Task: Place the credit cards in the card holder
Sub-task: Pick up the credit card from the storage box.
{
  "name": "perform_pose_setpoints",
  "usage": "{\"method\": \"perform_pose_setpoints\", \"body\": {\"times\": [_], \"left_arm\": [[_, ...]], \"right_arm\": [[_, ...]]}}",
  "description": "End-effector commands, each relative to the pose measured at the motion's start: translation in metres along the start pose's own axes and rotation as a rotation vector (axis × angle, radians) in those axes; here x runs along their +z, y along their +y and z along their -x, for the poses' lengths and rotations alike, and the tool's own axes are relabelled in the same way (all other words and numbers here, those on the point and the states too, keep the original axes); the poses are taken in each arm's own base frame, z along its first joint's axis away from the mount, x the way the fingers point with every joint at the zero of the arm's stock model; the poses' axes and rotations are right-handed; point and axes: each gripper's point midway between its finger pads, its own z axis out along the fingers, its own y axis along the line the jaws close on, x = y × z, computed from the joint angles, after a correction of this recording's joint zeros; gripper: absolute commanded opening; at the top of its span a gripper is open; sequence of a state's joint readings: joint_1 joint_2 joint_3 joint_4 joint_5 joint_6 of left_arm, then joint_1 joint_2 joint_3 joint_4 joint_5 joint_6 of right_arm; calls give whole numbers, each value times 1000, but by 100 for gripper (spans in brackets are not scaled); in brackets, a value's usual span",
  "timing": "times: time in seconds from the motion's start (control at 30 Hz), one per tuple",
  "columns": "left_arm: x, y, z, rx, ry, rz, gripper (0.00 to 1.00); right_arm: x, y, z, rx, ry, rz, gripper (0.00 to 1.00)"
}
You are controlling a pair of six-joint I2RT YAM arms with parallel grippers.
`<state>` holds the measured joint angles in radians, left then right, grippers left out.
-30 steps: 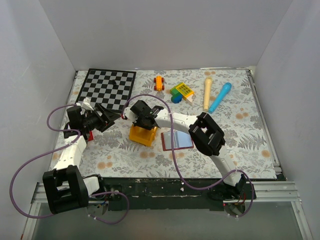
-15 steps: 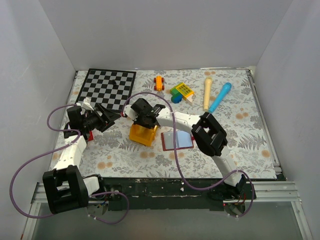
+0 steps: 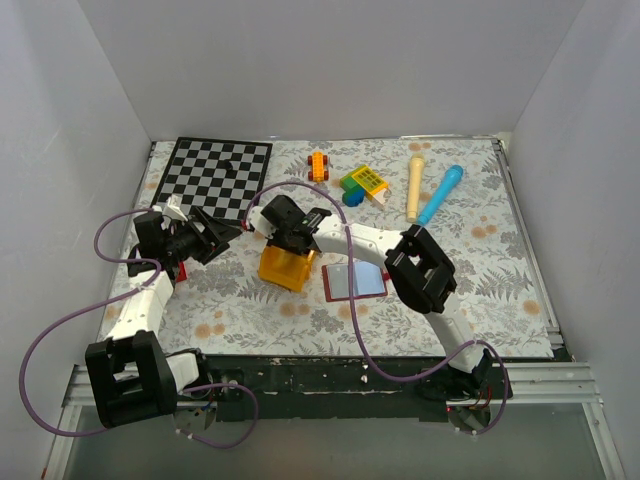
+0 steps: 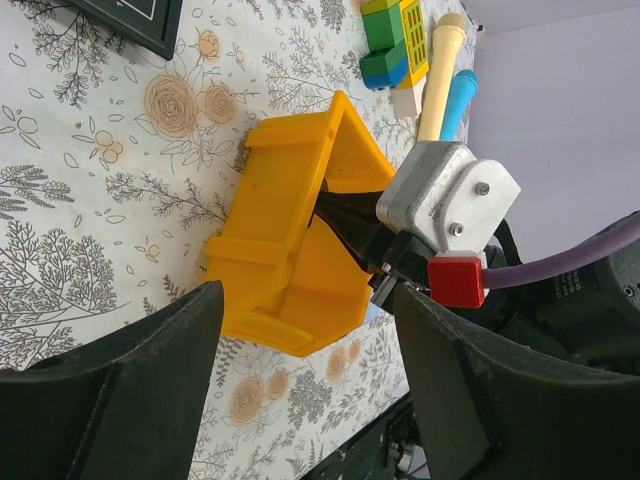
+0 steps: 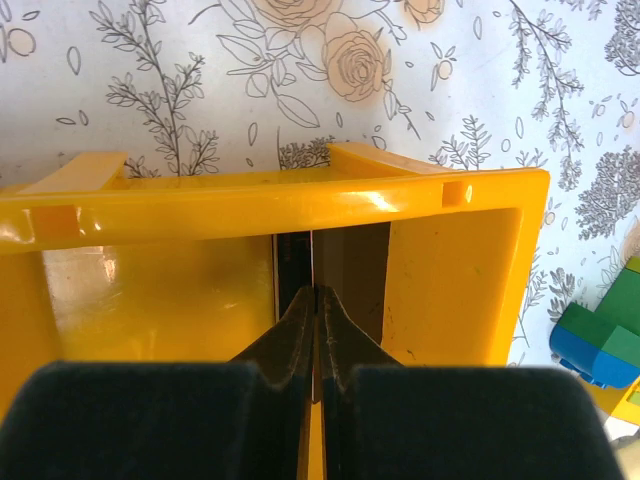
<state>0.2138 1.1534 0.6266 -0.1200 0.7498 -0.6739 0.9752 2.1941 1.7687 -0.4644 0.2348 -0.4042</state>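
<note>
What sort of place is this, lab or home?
Probably a lab test booth: plain white walls box in a flower-print table, two robot arms bolted at its near edge, props like a chessboard and toy car.

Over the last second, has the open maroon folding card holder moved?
No. The card holder stays put, equally far from the table's dark front edge as before.
</note>
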Motion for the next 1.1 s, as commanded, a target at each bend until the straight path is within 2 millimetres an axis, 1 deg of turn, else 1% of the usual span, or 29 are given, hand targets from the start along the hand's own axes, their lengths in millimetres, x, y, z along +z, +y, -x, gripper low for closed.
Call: {"method": "perform_pose_setpoints", "body": {"times": [0.0, 0.27, 0.5, 0.67, 0.87, 0.97, 1.07], "left_arm": [[-1, -2, -5, 4, 12, -15, 68], [-1, -1, -5, 2, 14, -15, 68], [-1, -1, -5, 3, 13, -17, 68], [-1, -1, -5, 4, 13, -17, 69], [-3, -5, -1, 8, -4, -18, 68], [-4, -8, 1, 10, -13, -21, 68], [-4, -9, 2, 8, -17, -23, 68]], "right_arm": [[-23, -25, 15, 43, -56, -85, 2], [-34, -41, 25, 62, -91, -141, 1], [-41, -48, 33, 68, -124, -148, 1], [-49, -48, 40, 69, -144, -124, 1], [-72, -46, 51, 79, -181, -81, 1], [-80, -47, 53, 80, -191, -69, 1], [-84, -46, 53, 82, -192, -59, 1]]}}
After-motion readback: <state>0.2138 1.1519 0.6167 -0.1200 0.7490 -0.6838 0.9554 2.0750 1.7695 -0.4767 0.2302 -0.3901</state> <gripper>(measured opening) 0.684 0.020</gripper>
